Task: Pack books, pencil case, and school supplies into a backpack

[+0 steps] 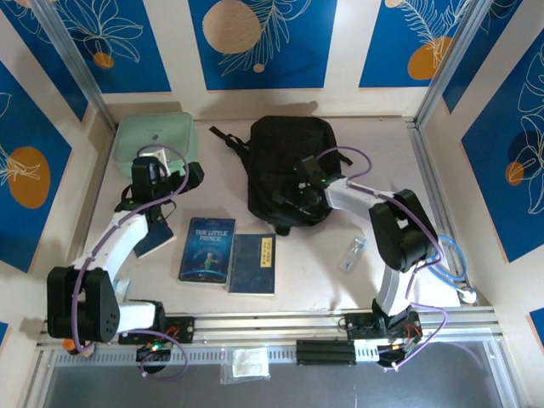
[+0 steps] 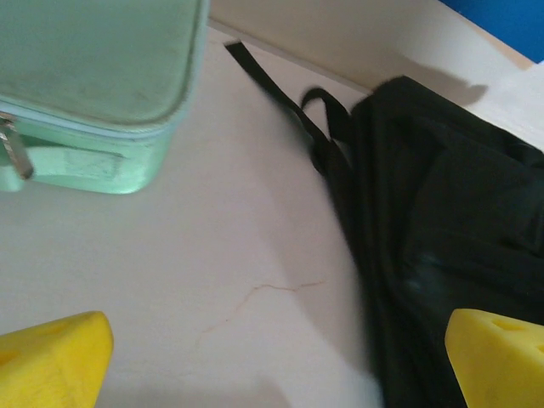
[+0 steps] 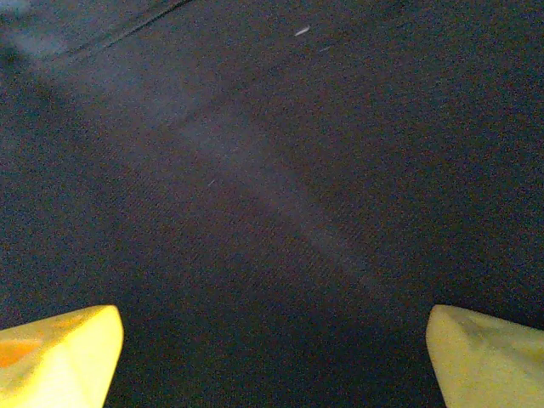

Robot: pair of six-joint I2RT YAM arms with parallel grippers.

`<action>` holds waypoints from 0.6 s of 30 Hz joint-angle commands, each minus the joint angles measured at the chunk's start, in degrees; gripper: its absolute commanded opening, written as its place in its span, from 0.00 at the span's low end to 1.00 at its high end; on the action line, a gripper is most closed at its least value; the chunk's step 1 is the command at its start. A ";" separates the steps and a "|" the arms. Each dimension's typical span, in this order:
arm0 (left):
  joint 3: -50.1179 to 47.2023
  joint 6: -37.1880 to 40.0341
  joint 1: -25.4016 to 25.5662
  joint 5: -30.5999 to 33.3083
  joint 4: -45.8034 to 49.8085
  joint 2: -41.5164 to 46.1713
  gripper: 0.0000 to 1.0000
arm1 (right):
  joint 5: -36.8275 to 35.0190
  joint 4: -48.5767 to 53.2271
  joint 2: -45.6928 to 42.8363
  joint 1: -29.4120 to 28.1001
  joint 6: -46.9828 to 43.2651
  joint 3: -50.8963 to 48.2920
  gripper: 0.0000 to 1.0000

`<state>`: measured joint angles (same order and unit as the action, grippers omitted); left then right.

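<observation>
Black fabric backpack [image 1: 289, 161]: lies flat at the far middle of the table [image 1: 314, 276], with a strap trailing off its left side. Whether its opening is zipped cannot be told.
Blue book [image 1: 207, 249]: flat on the table, cover up, near the front, to the left of centre and outside the backpack.
Navy book [image 1: 254, 263]: flat, just beside the blue book on its right, their long edges close. It is also outside the backpack.
Clear plastic piece [image 1: 353, 253]: on the bare table to the right of the books, beside the right arm and apart from the backpack.
Mint green case [image 1: 155, 140]: far left corner, zipped side seen in the left wrist view [image 2: 93, 85]. It is well apart from the backpack [image 2: 450, 238].
Left gripper [image 1: 178, 174]: over bare table between case and backpack. The yellow fingers [image 2: 51, 357] are spread wide with nothing between them.
Right gripper [image 1: 302, 191]: over the backpack's front half. Its wrist view shows the yellow fingers [image 3: 59, 353] set wide apart with black fabric [image 3: 272, 170] between them. Contact with the fabric cannot be told.
</observation>
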<state>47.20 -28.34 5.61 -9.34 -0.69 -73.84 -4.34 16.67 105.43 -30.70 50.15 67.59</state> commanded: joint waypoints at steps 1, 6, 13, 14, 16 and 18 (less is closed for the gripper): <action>2.43 -3.38 1.47 -4.37 0.91 -2.08 1.00 | 8.39 -3.91 4.69 -2.74 4.05 4.79 0.92; 4.72 -5.83 5.65 -6.65 0.59 -4.99 1.00 | 8.35 -1.44 3.96 -2.48 0.21 11.08 0.90; 10.13 -7.20 17.66 -8.23 2.31 -10.79 0.98 | 4.94 1.05 -10.50 6.15 -5.95 2.10 0.85; 11.03 -8.14 19.45 -8.42 2.07 -12.10 0.98 | 4.10 2.04 -11.79 7.79 -7.00 1.10 0.84; 13.10 -9.87 22.41 -8.68 1.23 -14.81 0.96 | 2.15 3.87 -13.07 10.76 -8.49 -0.12 0.80; 15.00 -12.45 24.76 -8.24 1.36 -17.62 0.95 | 1.60 5.38 -12.44 13.82 -9.68 -0.15 0.77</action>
<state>59.46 -36.93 28.01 -16.51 0.40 -88.62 -0.62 17.41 92.31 -19.42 44.03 69.01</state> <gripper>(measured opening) 0.952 0.773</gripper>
